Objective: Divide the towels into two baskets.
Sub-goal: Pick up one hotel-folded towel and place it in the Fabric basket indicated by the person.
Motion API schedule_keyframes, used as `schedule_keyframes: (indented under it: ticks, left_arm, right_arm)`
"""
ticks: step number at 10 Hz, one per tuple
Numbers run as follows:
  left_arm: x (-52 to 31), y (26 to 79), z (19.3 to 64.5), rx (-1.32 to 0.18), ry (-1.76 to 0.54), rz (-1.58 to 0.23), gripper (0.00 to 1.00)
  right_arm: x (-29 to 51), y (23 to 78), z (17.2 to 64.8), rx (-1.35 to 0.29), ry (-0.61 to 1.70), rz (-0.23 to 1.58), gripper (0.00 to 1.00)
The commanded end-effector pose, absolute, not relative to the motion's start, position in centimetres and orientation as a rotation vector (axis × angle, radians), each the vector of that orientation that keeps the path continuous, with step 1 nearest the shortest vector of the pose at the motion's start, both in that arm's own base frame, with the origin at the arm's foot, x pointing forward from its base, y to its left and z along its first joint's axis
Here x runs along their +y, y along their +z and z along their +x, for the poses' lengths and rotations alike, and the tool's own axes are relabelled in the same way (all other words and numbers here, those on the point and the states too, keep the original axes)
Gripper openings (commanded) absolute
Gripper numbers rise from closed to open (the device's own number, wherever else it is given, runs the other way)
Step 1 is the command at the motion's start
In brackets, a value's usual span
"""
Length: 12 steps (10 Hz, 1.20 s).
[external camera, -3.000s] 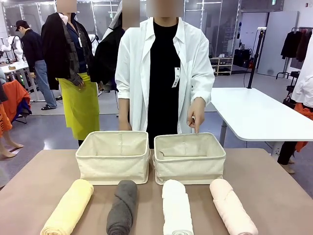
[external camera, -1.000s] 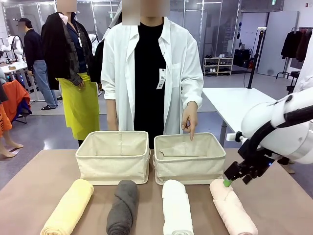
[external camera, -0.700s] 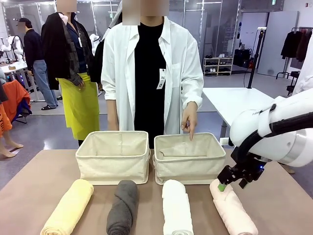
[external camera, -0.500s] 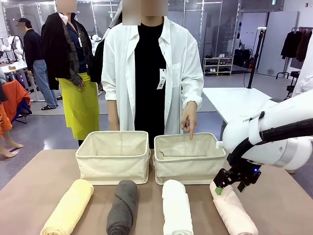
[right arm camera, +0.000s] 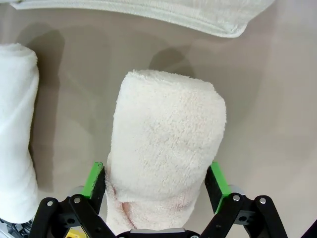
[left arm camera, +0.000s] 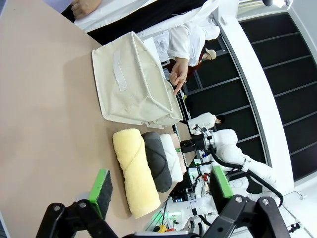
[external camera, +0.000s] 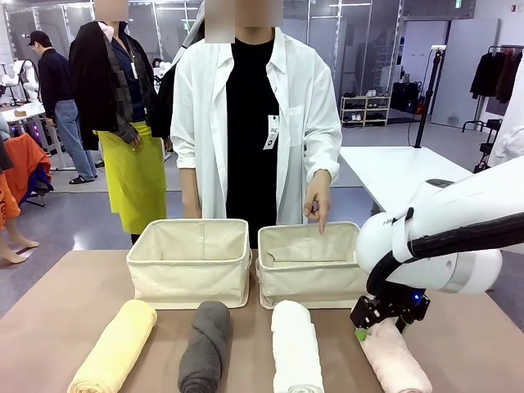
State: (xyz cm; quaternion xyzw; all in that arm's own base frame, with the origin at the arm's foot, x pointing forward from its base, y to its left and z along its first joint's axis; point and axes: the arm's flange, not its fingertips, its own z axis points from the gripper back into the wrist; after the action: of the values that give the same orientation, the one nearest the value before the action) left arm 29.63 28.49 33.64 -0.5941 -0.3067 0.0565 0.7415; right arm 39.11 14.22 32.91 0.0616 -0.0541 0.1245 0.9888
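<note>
Pink towel (right arm camera: 166,144), soft and rolled, lies between the pads of my right pincer (right arm camera: 154,181), by the near right corner of the desk (external camera: 475,352).

My right pincer is wide open with one green pad on each long side of the roll, just beside it or brushing it; I can't tell if it squeezes. I think I come from above so the roll keeps its shape when I shut. My left pincer (left arm camera: 161,186) is open too and holds nothing. The white towel (external camera: 295,352), grey towel (external camera: 205,344) and yellow towel (external camera: 115,348) lie in a row along the near edge. Behind them the left basket (external camera: 188,278) and right basket (external camera: 315,282) stand side by side, and I see no towel in them. At the far edge a person's hand (external camera: 318,201) points into the right basket, likely showing where pink goes.
</note>
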Motion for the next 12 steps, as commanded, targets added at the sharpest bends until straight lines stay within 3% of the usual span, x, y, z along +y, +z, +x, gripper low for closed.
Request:
schedule_keyframes:
  ticks: [1, 2, 3, 4, 7, 9, 12]
  left_arm:
    - [28.6, 33.8, 29.3, -0.682, 0.114, -1.31, 1.0]
    - [28.6, 33.8, 29.3, -0.682, 0.114, -1.31, 1.0]
    - [28.6, 33.8, 29.3, -0.682, 0.114, -1.31, 1.0]
    - [28.6, 33.8, 29.3, -0.682, 0.114, -1.31, 1.0]
    - [28.6, 33.8, 29.3, -0.682, 0.114, -1.31, 1.0]
    - [28.6, 33.8, 29.3, -0.682, 0.114, -1.31, 1.0]
    - [28.6, 33.8, 29.3, -0.682, 0.114, -1.31, 1.0]
  right_arm:
    - [11.5, 29.0, 30.5, -0.108, 0.26, 0.119, 0.91]
    - [11.5, 29.1, 30.5, -0.11, 0.272, 0.127, 0.54]
    - [11.1, 29.2, 30.6, -0.109, 0.27, 0.131, 0.31]
    - [10.9, 29.1, 30.6, -0.103, 0.268, 0.13, 0.0]
    - [10.5, 29.5, 30.6, -0.098, 0.26, 0.133, 0.04]
    - [10.1, 30.3, 30.6, -0.092, 0.258, 0.125, 0.0]
    - [9.3, 35.9, 30.9, -0.081, 0.369, 0.164, 0.0]
